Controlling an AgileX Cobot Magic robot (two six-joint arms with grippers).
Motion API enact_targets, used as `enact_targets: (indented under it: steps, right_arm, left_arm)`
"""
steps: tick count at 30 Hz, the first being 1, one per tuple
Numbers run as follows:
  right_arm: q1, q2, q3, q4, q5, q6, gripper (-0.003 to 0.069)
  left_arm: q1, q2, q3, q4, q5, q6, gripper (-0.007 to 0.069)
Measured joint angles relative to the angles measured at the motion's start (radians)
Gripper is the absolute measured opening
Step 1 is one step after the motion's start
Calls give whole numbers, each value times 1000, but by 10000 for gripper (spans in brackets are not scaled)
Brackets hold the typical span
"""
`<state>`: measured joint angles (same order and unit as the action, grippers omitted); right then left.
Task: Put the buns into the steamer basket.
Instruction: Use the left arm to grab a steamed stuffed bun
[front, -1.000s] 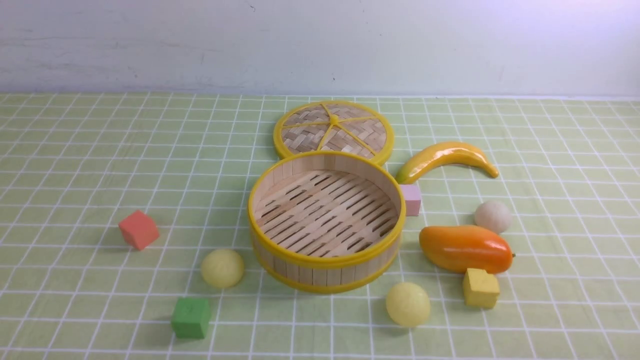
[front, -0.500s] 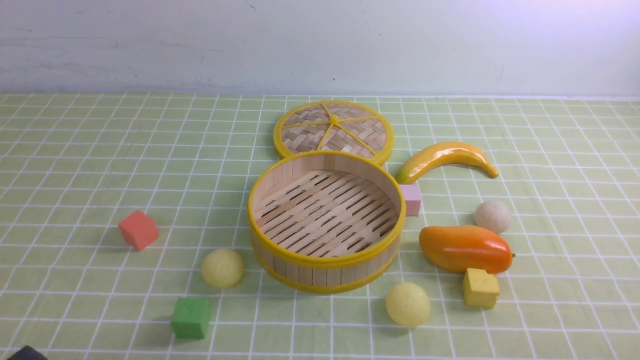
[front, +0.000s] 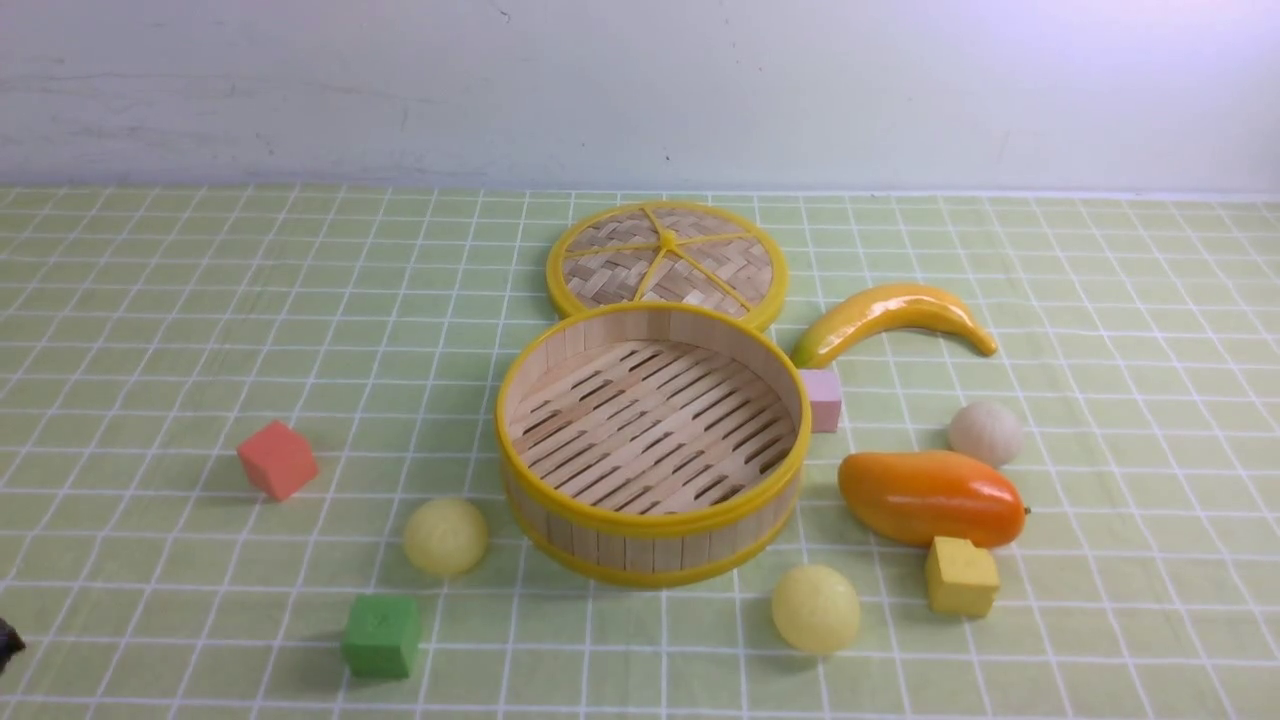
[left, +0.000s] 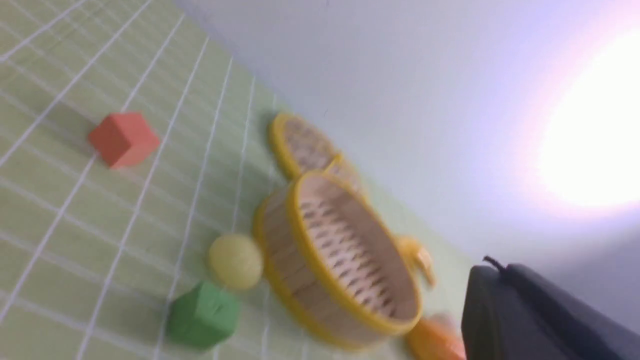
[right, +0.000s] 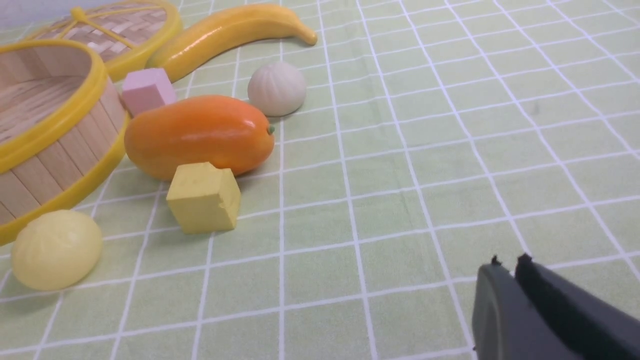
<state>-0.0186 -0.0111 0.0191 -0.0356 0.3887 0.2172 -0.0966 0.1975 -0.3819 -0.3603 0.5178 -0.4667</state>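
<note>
With the steamer basket (front: 650, 560) unfilled and left gripper (left: 500, 272) and right gripper (right: 507, 262) pressed together, empty — a yellow bun (front: 445, 537) must first be reached, jaws spread.

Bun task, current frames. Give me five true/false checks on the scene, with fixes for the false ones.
1. The steamer basket holds no buns. True.
2. The woven lid sits on the basket. False: it lies flat on the cloth behind the basket.
3. The pleated white bun lies beyond the mango. True.
4. The right gripper grips a bun. False: it is shut on nothing. The left yellow bun and the right yellow bun lie on the cloth beside the basket.
5. The green cube is inside the basket. False: it sits on the cloth near the left yellow bun.
</note>
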Motion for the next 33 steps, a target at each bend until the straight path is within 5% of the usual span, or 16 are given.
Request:
enact_targets:
  steps: [6, 13, 20, 29, 33]
  right_arm:
    - [0, 0, 0, 0, 0, 0, 48]
    - [0, 0, 0, 0, 0, 0, 53]
    - [0, 0, 0, 0, 0, 0, 53]
    - [0, 0, 0, 0, 0, 0, 67]
    - [0, 0, 0, 0, 0, 0, 74]
  left_arm:
    - [0, 463, -272, 38, 408, 297, -13]
    - [-38, 990, -472, -5, 399, 550, -13]
    - [-253, 1279, -693, 99, 393, 529, -13]
    - [-268, 1577, -927, 278, 432, 467, -7]
    - [-268, 1627, -966, 322, 409, 467, 71]
